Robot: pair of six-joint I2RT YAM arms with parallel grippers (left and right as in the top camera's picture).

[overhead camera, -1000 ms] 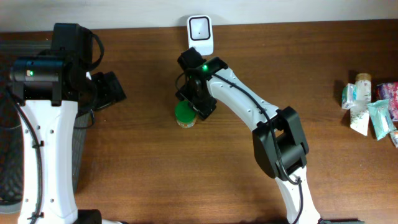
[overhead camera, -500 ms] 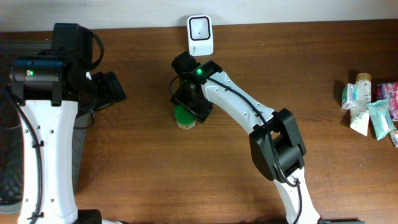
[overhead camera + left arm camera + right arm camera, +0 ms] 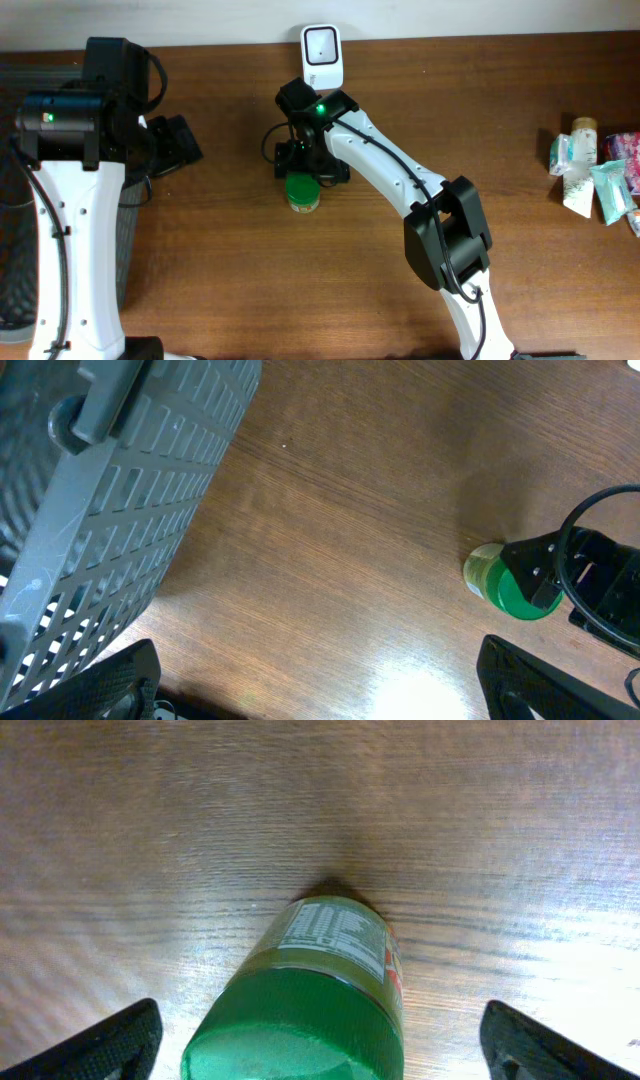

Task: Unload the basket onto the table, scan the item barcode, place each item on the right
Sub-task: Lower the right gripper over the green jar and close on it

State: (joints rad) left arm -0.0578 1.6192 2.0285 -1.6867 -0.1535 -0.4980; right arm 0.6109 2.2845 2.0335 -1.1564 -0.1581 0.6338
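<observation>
Jar point(image 3: 303, 193) with the green lid now stands upright and alone on the table point(image 3: 500, 120), near the scanner point(image 3: 322, 55) and in front of it. The right gripper point(image 3: 308, 166) has just sprung its jaws wide and let go, and hovers empty between jar and scanner. The left gripper point(image 3: 178, 143) hangs wide open and empty, well away from the scanner, so I judge the jar is either scanned or set down for a fresh grip.

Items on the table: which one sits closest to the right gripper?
The green-lidded jar, alone mid-table right by the right gripper; the other packets cluster at the far right edge.
</observation>
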